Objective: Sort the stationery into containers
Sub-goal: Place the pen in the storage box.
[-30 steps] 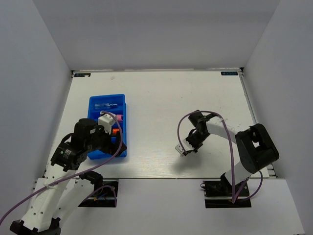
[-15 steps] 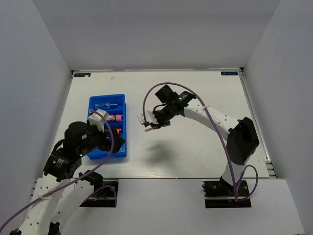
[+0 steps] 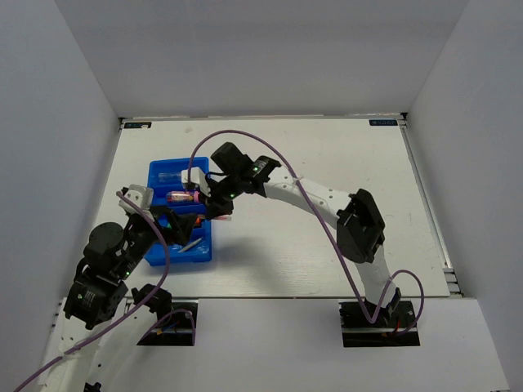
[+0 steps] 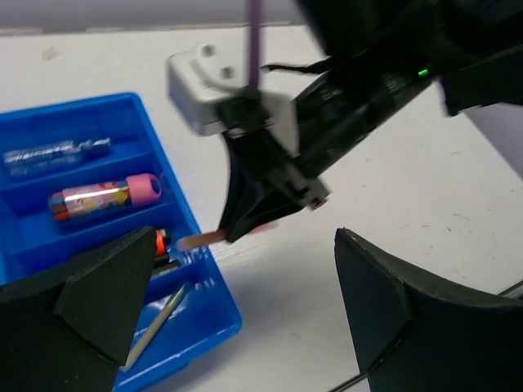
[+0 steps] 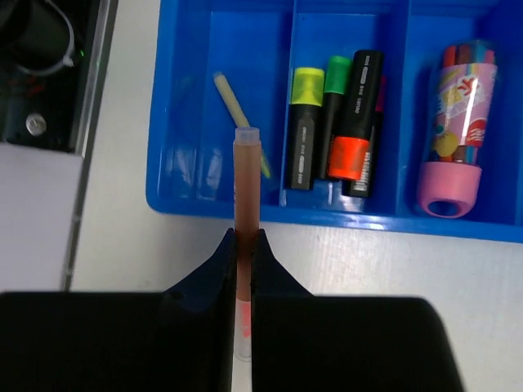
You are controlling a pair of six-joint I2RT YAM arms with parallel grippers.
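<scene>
Stick (image 5: 247, 180): thin, reddish-brown, clear cap at the far end. Pinched between the black fingers (image 5: 208, 282) of the right claw (image 5: 243, 237), jaws narrow and shut tight on it with no gap on either side. Points to 12 o'clock in the right wrist view, capped tip over the end compartment of the blue tray (image 5: 368, 219), middle over the tray's near wall, rest over the white counter (image 5: 147, 253). Lower end visible between the fingers.

In that compartment, at 12 o'clock of the tip, a pale stick (image 5: 239, 114) lying aslant. At 3 o'clock, in the next compartment, black highlighters (image 5: 327, 131) side by side with yellow, green and orange ends; a further one mostly hidden behind the orange. Further to 3 o'clock, a pink tube (image 5: 456, 131) alone in its compartment.

From the left wrist, blurred: right claw (image 4: 245, 224) with the stick (image 4: 203, 239) jutting toward 9 o'clock at the tray's (image 4: 33, 237) edge. Pink tube (image 4: 102, 196) and clear-blue pen (image 4: 57, 153) each in a compartment beyond. Left claw (image 4: 245, 245) spread wide, holding nothing, fingers at 7 and 5 o'clock of the view, the 7 o'clock one covering part of the tray.

From above, tray (image 3: 204, 249) on the counter's 9 o'clock side, right claw (image 3: 216, 211) at its 3 o'clock edge. Stick small but visible there; near end of the tray covered by the left arm.
</scene>
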